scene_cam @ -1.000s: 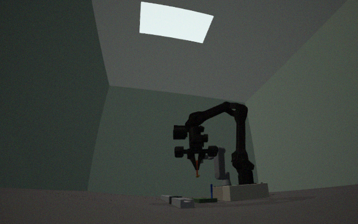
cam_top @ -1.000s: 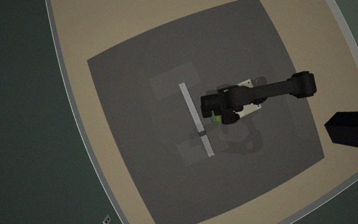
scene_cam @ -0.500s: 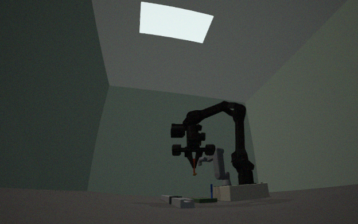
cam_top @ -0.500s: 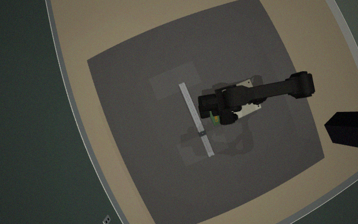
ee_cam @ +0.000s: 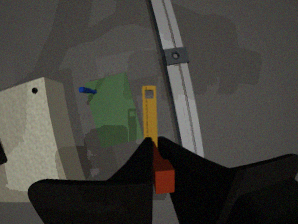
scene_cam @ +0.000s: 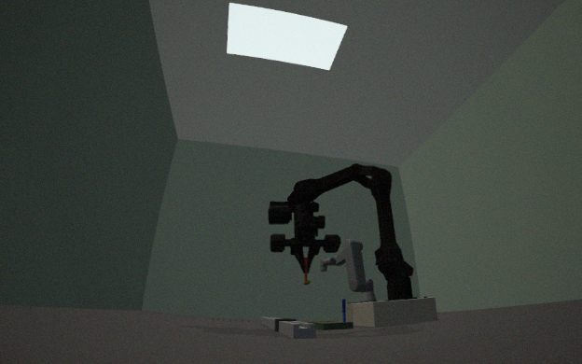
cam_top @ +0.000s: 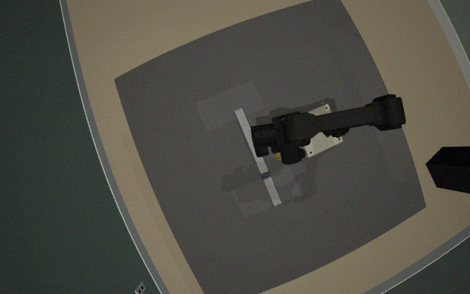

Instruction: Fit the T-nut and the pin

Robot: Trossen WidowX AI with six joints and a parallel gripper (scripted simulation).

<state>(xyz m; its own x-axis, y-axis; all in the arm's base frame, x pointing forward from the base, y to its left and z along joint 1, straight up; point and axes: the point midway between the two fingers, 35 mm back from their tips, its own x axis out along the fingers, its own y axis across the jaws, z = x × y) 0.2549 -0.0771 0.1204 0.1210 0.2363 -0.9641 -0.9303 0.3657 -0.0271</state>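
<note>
Nut (cam_top: 279, 156) (scene_cam: 307, 282) (ee_cam: 150, 112) — held aloft by handle (scene_cam: 306, 263) (ee_cam: 164, 180), jaws clamped on it; if tilt misjudged, lips of rail (cam_top: 245, 124) (scene_cam: 298, 329) (ee_cam: 186, 100) may be struck — slot poorly seen.

The handle (scene_cam: 306, 264) (ee_cam: 164, 180) is orange-red; the nut (cam_top: 279, 156) (scene_cam: 307, 282) (ee_cam: 150, 117) is brass-yellow. The pin (scene_cam: 344, 310) (ee_cam: 87, 90) is blue, the tray (scene_cam: 332, 325) (ee_cam: 112, 110) green. The rail (cam_top: 273, 191) (scene_cam: 298, 329) (ee_cam: 186, 107) is silver-grey, lined lengthwise; the bracket (cam_top: 266, 175) (scene_cam: 278, 325) (ee_cam: 183, 59) is dark blue-grey. The pincer (scene_cam: 306, 261) (ee_cam: 153, 143) is black.
</note>
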